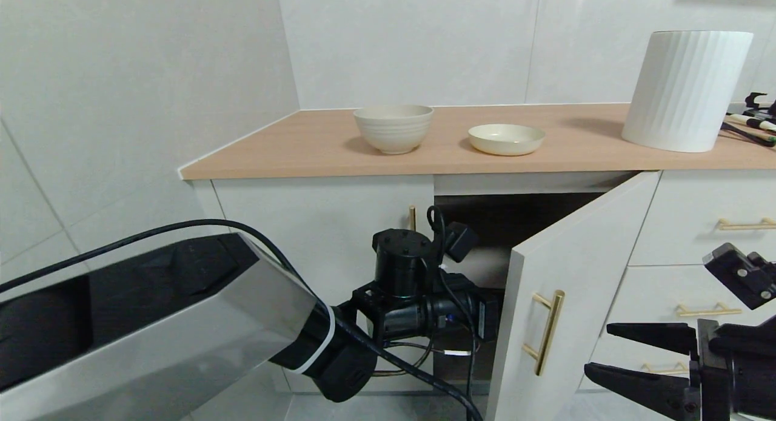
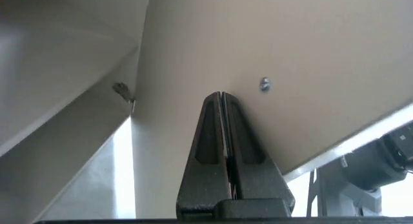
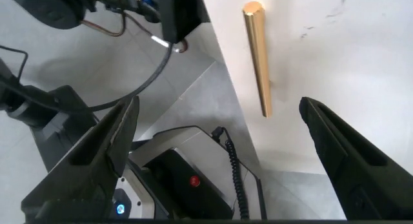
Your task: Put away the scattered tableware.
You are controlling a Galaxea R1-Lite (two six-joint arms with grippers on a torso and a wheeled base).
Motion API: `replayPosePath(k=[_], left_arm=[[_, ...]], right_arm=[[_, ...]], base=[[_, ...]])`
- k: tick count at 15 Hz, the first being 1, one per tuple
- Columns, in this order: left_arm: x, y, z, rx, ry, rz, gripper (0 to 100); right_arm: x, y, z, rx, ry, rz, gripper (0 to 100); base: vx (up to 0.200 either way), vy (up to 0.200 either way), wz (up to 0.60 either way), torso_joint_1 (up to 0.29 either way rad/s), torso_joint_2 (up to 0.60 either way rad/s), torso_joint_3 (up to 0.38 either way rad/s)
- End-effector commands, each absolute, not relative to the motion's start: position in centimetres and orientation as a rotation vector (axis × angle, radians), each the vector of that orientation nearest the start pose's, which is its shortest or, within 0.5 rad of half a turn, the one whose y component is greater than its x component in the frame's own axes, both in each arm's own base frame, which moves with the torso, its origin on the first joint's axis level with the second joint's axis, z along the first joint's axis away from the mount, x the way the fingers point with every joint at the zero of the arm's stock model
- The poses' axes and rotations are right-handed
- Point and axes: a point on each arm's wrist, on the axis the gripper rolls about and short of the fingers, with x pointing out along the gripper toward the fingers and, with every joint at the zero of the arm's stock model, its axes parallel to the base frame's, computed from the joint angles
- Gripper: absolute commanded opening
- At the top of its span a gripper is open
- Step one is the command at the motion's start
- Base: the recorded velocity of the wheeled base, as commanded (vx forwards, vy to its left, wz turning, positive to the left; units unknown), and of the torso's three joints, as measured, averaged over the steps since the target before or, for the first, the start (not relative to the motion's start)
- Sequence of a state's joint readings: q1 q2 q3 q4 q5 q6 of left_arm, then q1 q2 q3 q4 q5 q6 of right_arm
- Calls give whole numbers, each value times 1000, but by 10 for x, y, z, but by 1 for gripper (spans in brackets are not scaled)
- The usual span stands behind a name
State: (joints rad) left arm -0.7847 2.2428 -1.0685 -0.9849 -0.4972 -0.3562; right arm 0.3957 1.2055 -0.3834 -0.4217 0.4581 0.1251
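Observation:
A beige ribbed bowl (image 1: 394,128) and a shallow cream dish (image 1: 506,139) stand side by side on the wooden countertop (image 1: 291,148). Below them a white cabinet door (image 1: 576,275) with a gold handle (image 1: 548,333) stands part open. My left arm reaches into the gap behind the door. Its left gripper (image 2: 221,98) is shut, empty, with its tip against the door's inner face (image 2: 310,62). My right gripper (image 1: 606,348) hangs open and empty low on the right, in front of the door; the handle (image 3: 258,56) lies just beyond its fingertips (image 3: 126,121).
A tall white ribbed container (image 1: 688,87) stands on the counter's right, with several utensils (image 1: 752,127) beside it. Drawers with gold handles (image 1: 745,224) fill the right. A tiled wall closes the left side. The cabinet interior (image 1: 515,218) is dark.

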Motion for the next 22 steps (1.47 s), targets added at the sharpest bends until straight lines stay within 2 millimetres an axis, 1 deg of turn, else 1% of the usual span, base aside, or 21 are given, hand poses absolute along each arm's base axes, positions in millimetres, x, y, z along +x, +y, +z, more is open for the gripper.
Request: replayPosePath(k=[1, 2, 5, 8, 9, 10, 12, 13, 14, 15, 16, 17, 18, 19, 20, 21, 22], left_arm=[[293, -308, 84, -275, 427, -1229, 0], [294, -309, 85, -275, 430, -1228, 0], [300, -315, 90, -296, 409, -1230, 0], [307, -321, 92, -329, 438, -1224, 0], [307, -323, 92, -328, 444, -1222, 0], [304, -326, 94, -326, 445, -1233, 0], [285, -337, 108, -320, 438, -1285, 0], [272, -345, 114, -313, 451, -1317, 0], [243, -361, 131, -296, 476, -1386, 0], [222, -370, 143, -283, 493, -1436, 0], [199, -377, 152, -270, 504, -1488, 0], [189, -378, 155, -266, 508, -1508, 0], [185, -373, 155, -259, 517, -1501, 0], [193, -361, 152, -261, 522, -1434, 0], [207, -344, 152, -268, 511, -1347, 0], [220, -325, 157, -280, 492, -1265, 0], [231, -301, 161, -287, 474, -1172, 0]], right_arm=[[143, 71, 165, 128, 464, 816, 100], [143, 71, 165, 129, 465, 816, 100], [142, 70, 166, 129, 457, 820, 100], [138, 72, 168, 125, 443, 838, 100], [136, 72, 170, 124, 432, 849, 100], [131, 71, 176, 123, 400, 863, 100], [115, 70, 192, 120, 319, 912, 100], [105, 69, 200, 118, 296, 941, 100], [79, 63, 221, 114, 267, 1022, 100], [61, 57, 232, 113, 263, 1079, 100], [49, 52, 241, 115, 265, 1119, 100], [47, 50, 243, 114, 266, 1121, 100], [50, 52, 242, 113, 277, 1115, 100], [53, 55, 241, 112, 297, 1108, 100], [58, 57, 240, 111, 314, 1098, 100], [64, 61, 238, 110, 338, 1085, 100], [75, 67, 237, 112, 369, 1048, 100]], base=[[-200, 0, 0, 12, -2, 2], [-200, 0, 0, 22, 2, 2], [0, 0, 0, 0, 0, 0], [0, 0, 0, 0, 0, 0], [0, 0, 0, 0, 0, 0], [0, 0, 0, 0, 0, 0], [0, 0, 0, 0, 0, 0], [0, 0, 0, 0, 0, 0], [0, 0, 0, 0, 0, 0], [0, 0, 0, 0, 0, 0], [0, 0, 0, 0, 0, 0], [0, 0, 0, 0, 0, 0], [0, 0, 0, 0, 0, 0], [0, 0, 0, 0, 0, 0], [0, 0, 0, 0, 0, 0], [0, 0, 0, 0, 0, 0], [0, 0, 0, 0, 0, 0]])
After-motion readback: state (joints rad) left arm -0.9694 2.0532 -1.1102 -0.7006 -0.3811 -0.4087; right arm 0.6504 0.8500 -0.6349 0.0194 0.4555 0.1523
